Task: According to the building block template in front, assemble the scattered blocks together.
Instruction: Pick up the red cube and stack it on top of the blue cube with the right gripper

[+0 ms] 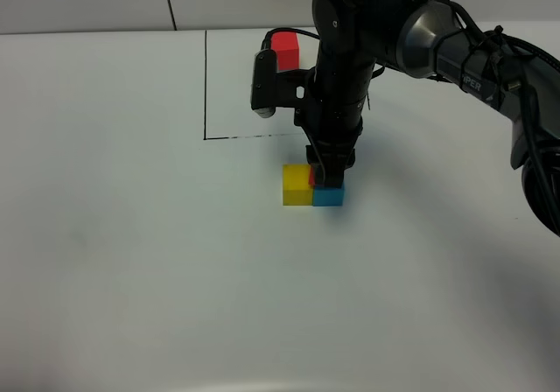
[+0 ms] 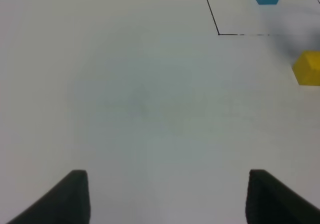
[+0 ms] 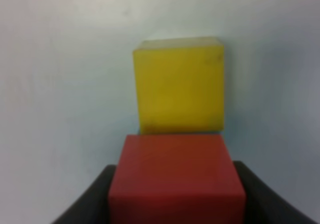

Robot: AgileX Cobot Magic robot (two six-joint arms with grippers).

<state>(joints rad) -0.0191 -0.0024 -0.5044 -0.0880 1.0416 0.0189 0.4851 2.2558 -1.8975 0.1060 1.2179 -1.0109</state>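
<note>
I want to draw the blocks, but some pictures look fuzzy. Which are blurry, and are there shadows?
Right wrist view: the red block in the right hand is very close and soft-edged, the yellow block fuzzy too. Left wrist view: a blurry grey smudge near the yellow block. Exterior high view: sharpest, with a faint shadow beside the blue block.

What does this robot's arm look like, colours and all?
The right arm has glossy black rounded joints, one silver-grey section, black cables strapped alongside and small white lettering. A black camera box sits by the wrist. The right tool and left tool have plain dark fingers.
</note>
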